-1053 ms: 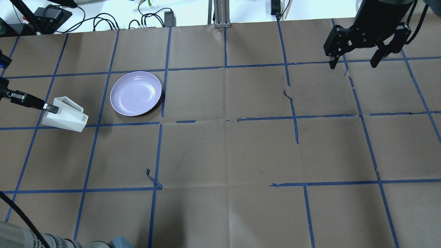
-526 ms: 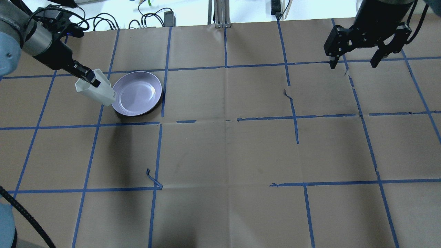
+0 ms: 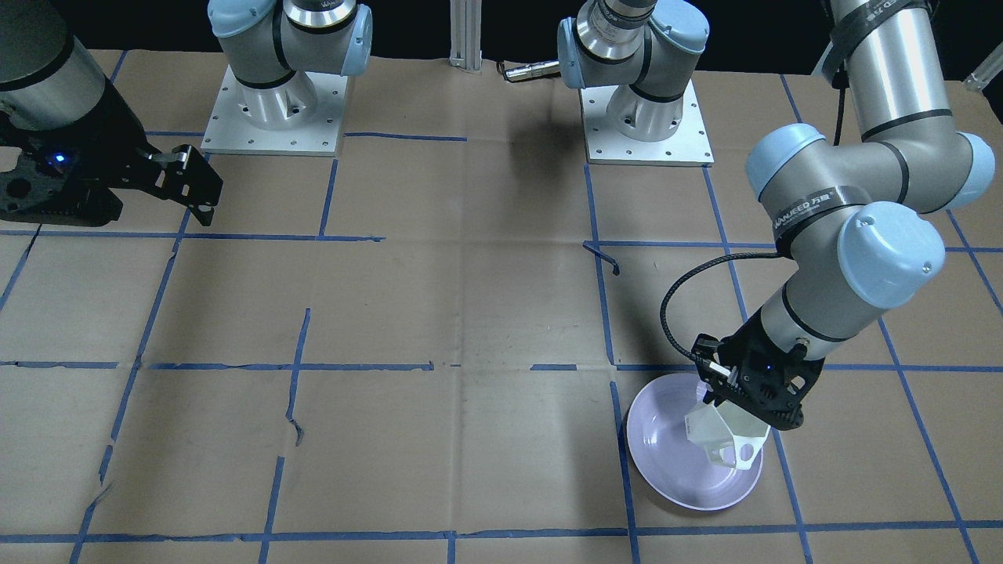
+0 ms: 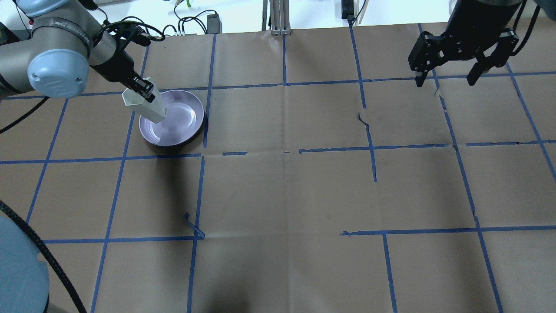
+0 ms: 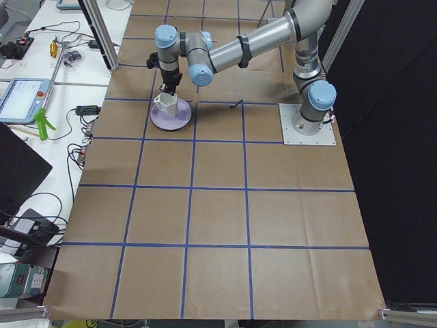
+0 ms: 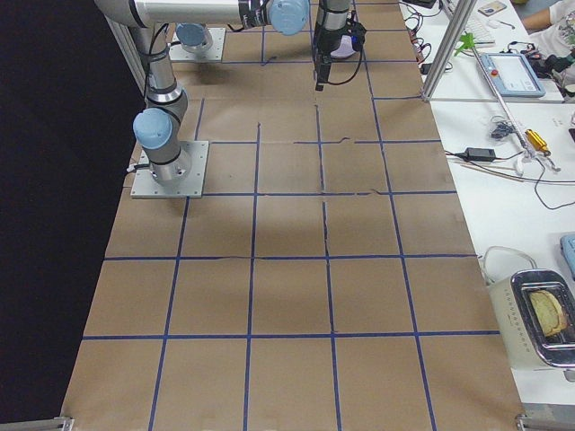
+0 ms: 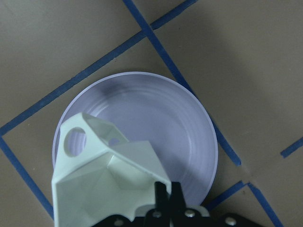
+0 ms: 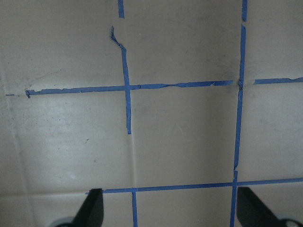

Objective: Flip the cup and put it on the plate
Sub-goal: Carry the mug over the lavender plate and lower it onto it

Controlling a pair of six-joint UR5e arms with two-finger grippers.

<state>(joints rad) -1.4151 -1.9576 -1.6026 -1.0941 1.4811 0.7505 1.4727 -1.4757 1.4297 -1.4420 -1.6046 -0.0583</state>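
The white faceted cup (image 4: 145, 104) hangs tilted in my left gripper (image 4: 145, 92), which is shut on its rim wall. It is held above the left part of the pale lavender plate (image 4: 178, 121). In the front-facing view the cup (image 3: 725, 439) hangs over the plate (image 3: 674, 462) with its handle toward the camera. The left wrist view shows the cup (image 7: 109, 184) close below the gripper (image 7: 165, 196), handle hole up, over the plate (image 7: 161, 123). My right gripper (image 4: 447, 80) is open and empty, high over the far right of the table; its fingertips (image 8: 92, 208) show spread in the right wrist view.
Brown paper with a blue tape grid covers the table (image 4: 286, 182). A loose curl of tape (image 4: 193, 226) sticks up near the front left. Cables and power bricks (image 4: 191, 24) lie beyond the far edge. The two arm bases (image 3: 642, 110) stand on the robot's side.
My left gripper has carried the cup from the table's left edge rightward to above the plate, turning it more upright. The right arm has not moved.
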